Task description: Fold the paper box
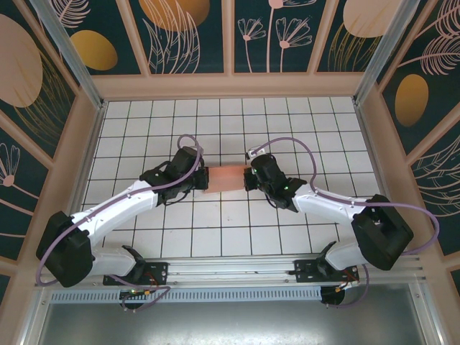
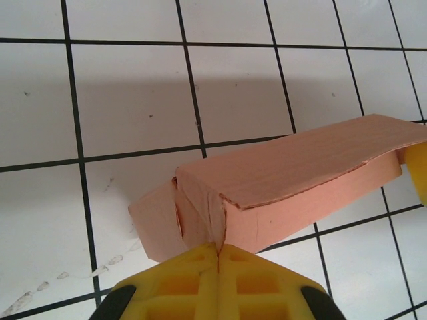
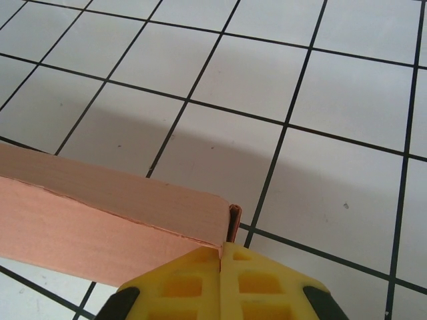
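Observation:
The paper box (image 1: 226,178) is a salmon-pink folded oblong lying crosswise between my two grippers at mid-floor. My left gripper (image 1: 204,180) is at its left end. In the left wrist view the yellow fingers (image 2: 218,249) are shut, and a thin end flap of the paper box (image 2: 293,177) runs into the seam between them. My right gripper (image 1: 249,177) meets the other end. In the right wrist view its tips (image 3: 221,248) are shut at the corner of the paper box (image 3: 100,207), where a narrow end flap (image 3: 233,219) stands. A broad shadow lies on the tiles beyond the box.
White floor tiles (image 1: 237,230) with black grid lines spread all round the box. Beige frame rails (image 1: 230,85) and patterned dark walls close the cell at the back and sides. The arm bases sit on a metal rail (image 1: 237,267) at the near edge.

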